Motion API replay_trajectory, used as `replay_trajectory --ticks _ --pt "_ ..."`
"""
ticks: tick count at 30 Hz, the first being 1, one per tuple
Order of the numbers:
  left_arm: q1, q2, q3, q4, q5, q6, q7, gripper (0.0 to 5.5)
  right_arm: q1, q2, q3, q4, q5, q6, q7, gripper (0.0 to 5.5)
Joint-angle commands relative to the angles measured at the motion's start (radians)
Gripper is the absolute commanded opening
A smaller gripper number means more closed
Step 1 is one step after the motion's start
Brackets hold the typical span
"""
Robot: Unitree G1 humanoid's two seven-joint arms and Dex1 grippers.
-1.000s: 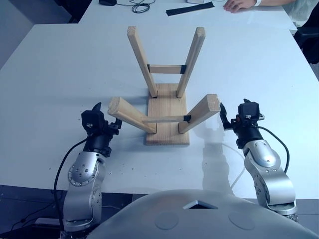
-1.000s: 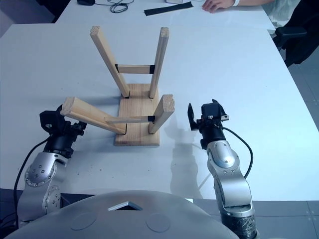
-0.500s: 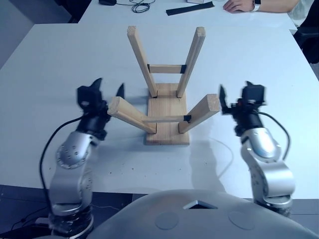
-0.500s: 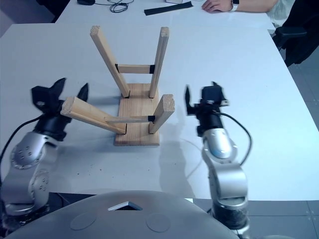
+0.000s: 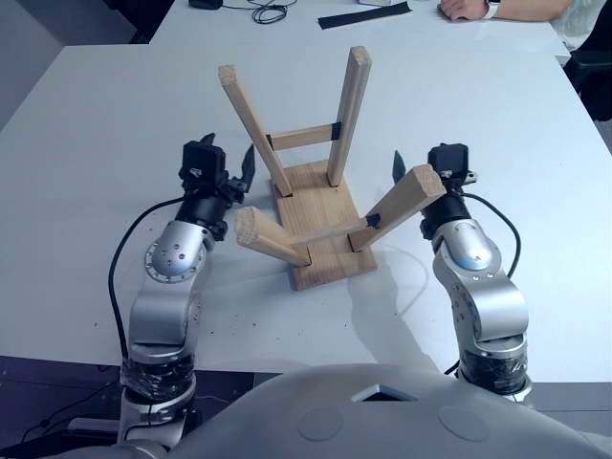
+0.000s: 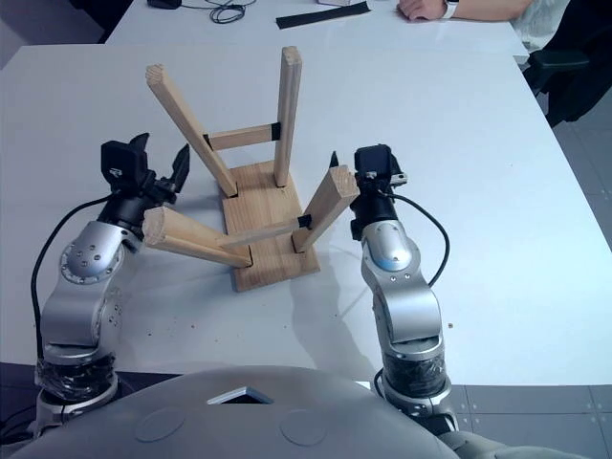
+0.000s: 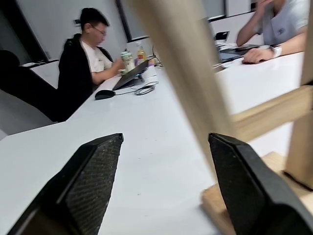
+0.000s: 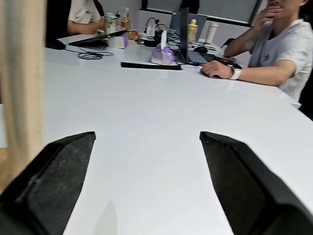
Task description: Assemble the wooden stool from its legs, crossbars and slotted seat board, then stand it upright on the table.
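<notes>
The wooden stool lies upside down on the white table (image 5: 115, 115), its slotted seat board (image 5: 330, 251) flat and turned at an angle. All legs point up and outward, and two crossbars (image 5: 304, 138) join them in pairs. My left gripper (image 5: 228, 158) is open just left of the far-left leg (image 5: 251, 124) and above the near-left leg's end (image 5: 251, 226). In the left wrist view that leg (image 7: 188, 73) runs down behind the right finger. My right gripper (image 5: 413, 172) is open at the top of the near-right leg (image 5: 402, 203); that leg (image 8: 22, 73) stands by one finger (image 8: 58, 171).
Behind the table stands a second one with a black strip (image 5: 363, 16), cables (image 5: 271, 11) and a person's hand (image 5: 469, 10) resting on it. Bare table surface lies on both sides of the stool and behind it. The near table edge (image 5: 287, 359) runs just behind my arms.
Both arms have moved forward and inward to the stool's legs. The stool has turned on the table, so the seat board now sits skewed.
</notes>
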Motion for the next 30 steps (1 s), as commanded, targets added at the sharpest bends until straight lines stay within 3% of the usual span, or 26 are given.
replay_trajectory --ticks 1,10,17,22,30 --pt "0.067 0.045 0.032 0.038 -0.04 -0.052 -0.098 3.23 0.021 -0.084 -0.064 0.075 -0.011 -0.082 0.052 3.93" --pt "0.286 0.205 -0.03 0.065 0.004 -0.115 -0.304 3.23 0.148 -0.322 -0.067 0.292 -0.061 -0.478 0.242 3.93" --pt "0.205 0.174 -0.144 0.225 0.091 -0.226 -0.296 3.23 0.166 -0.454 0.131 0.471 -0.206 -0.905 0.396 3.93" --pt "0.16 0.186 -0.206 0.329 0.126 -0.322 -0.342 3.23 0.153 -0.456 0.176 0.486 -0.195 -1.0 0.463 3.93" --pt "-0.039 0.077 -0.286 0.54 0.129 -0.416 -0.37 3.23 0.117 -0.377 0.188 0.494 -0.193 -0.966 0.467 3.93"
